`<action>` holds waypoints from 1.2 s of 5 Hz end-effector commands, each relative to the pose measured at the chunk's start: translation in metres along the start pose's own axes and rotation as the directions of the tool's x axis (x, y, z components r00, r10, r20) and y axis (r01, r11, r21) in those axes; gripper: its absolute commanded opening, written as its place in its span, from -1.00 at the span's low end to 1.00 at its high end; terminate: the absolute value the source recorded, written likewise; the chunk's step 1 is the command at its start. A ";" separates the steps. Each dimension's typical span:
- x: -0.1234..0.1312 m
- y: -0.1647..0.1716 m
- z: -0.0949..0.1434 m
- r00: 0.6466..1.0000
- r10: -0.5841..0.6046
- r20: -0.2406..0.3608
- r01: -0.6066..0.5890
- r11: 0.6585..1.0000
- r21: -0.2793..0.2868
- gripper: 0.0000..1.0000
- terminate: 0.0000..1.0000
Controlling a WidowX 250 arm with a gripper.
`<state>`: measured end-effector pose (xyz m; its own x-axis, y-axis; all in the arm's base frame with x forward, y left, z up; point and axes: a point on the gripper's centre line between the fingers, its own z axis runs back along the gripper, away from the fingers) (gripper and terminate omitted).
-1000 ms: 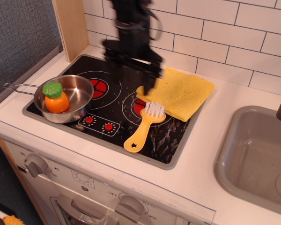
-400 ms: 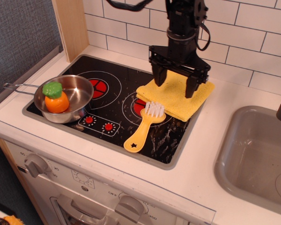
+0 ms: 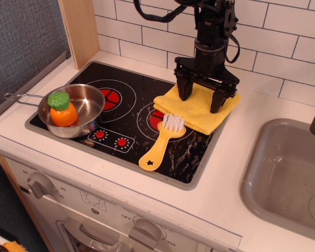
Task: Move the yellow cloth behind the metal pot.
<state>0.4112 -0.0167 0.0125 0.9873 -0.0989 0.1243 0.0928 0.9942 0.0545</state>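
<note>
The yellow cloth (image 3: 198, 109) lies folded on the right part of the black stovetop, partly over the right burner. My gripper (image 3: 201, 99) is open, fingers wide apart, straddling the cloth's middle from above; its fingertips (image 3: 183, 94) are at or just above the cloth surface. The metal pot (image 3: 79, 109) sits at the front left of the stove, its wire handle pointing left. An orange toy with a green top (image 3: 62, 111) sits inside it.
A yellow brush with white bristles (image 3: 163, 142) lies on the stovetop (image 3: 131, 113) just in front of the cloth. A grey sink basin (image 3: 289, 176) is at the right. A white tiled wall runs behind; a wooden panel (image 3: 80, 29) stands at the back left.
My gripper moved from the stove's back middle to the right, over the cloth, then lowered onto it with fingers open. Cloth, pot and brush have not moved.
</note>
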 end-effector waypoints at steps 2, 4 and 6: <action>0.001 0.099 0.015 0.995 0.095 -0.014 -0.093 0.992 0.086 1.00 -1.00; -0.011 0.154 0.027 0.988 0.150 -0.017 -0.147 0.981 0.127 1.00 -1.00; -0.008 0.184 0.035 0.990 0.143 0.007 -0.142 0.981 0.132 1.00 -1.00</action>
<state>0.4158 0.1521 0.0332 0.9956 0.0312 0.0884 -0.0429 0.9900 0.1344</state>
